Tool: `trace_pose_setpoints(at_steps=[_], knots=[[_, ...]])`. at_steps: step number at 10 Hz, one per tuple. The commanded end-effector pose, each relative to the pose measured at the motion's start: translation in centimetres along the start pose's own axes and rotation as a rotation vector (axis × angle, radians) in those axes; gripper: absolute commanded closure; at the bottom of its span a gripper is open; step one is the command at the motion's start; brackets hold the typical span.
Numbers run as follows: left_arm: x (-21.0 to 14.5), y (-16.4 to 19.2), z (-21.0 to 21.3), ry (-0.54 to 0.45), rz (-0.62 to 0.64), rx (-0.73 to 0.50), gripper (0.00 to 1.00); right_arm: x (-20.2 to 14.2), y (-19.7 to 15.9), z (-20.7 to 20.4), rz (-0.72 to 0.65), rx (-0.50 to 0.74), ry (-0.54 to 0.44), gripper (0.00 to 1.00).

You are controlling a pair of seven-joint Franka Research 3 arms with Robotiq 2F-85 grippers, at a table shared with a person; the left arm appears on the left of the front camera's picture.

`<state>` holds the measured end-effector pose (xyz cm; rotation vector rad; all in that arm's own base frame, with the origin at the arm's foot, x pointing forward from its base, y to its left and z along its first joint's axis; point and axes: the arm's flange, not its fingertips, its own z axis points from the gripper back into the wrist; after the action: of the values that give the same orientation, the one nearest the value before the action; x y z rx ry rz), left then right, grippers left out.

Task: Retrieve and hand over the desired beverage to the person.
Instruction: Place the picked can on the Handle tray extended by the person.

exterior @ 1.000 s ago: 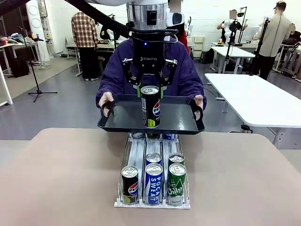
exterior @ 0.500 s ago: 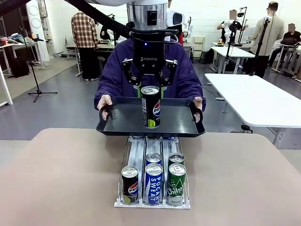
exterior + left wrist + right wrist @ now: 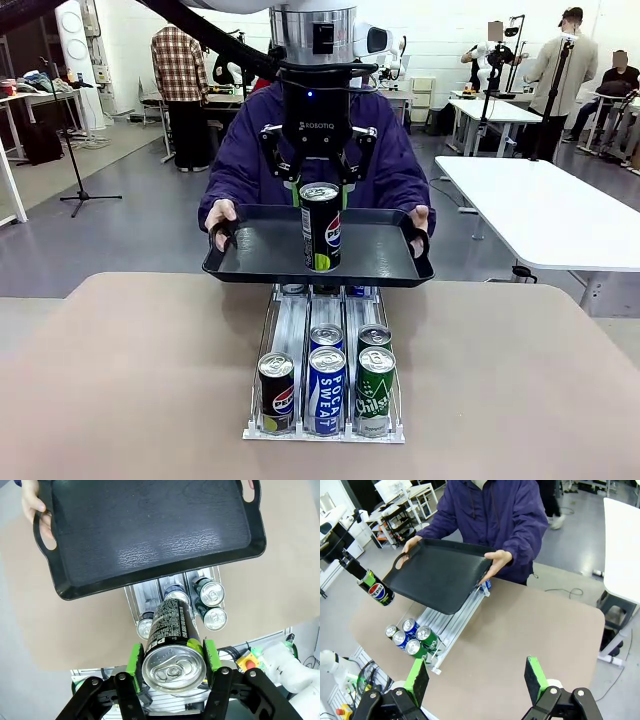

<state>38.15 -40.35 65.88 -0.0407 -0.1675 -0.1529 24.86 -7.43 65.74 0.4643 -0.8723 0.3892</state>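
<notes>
My left gripper point(image 3: 320, 188) is shut on a black Pepsi can point(image 3: 320, 228), which it holds upright by its top, above the table. The left wrist view looks down on the can point(image 3: 172, 645), clamped between the green pads of the gripper point(image 3: 172, 658). The person point(image 3: 400, 160), in a dark purple jacket, holds a black tray point(image 3: 260, 250) by both handles at the far side. The can point(image 3: 379, 592) hangs near the tray's point(image 3: 440, 572) near rim, on my side of it. My right gripper point(image 3: 476, 679) is open, high over the table with nothing in it.
A metal can rack point(image 3: 290, 325) stands mid-table under the tray's near edge. Its front row holds a Pepsi can point(image 3: 276, 392), a Pocari Sweat can point(image 3: 326, 390) and a green can point(image 3: 376, 390), with more cans behind. A white table point(image 3: 540, 210) stands at the right.
The person has shifted the tray slightly to the left. My left gripper and the can have stayed in place.
</notes>
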Motion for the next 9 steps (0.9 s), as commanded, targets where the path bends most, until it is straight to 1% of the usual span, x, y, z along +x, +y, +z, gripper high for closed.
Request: trace_pose_setpoints(at_steps=[1, 6, 7, 9], knots=[[-0.2, 0.1, 0.4, -0.005, 0.001, 0.001, 1.0, 0.0, -0.1, -0.1, 0.0, 0.016, -0.006, 0.0], [-0.2, 0.1, 0.4, -0.005, 0.001, 0.001, 1.0, 0.0, -0.1, -0.1, 0.0, 0.016, -0.006, 0.0], [0.0, 0.0, 0.0, 0.0, 0.0, 0.0, 0.41, 0.0, -0.1, -0.1, 0.0, 0.016, -0.006, 0.0], [3.1, 2.5, 0.1, 0.023, 0.01, -0.034, 0.41, 0.0, -0.1, -0.1, 0.0, 0.016, -0.006, 0.0]])
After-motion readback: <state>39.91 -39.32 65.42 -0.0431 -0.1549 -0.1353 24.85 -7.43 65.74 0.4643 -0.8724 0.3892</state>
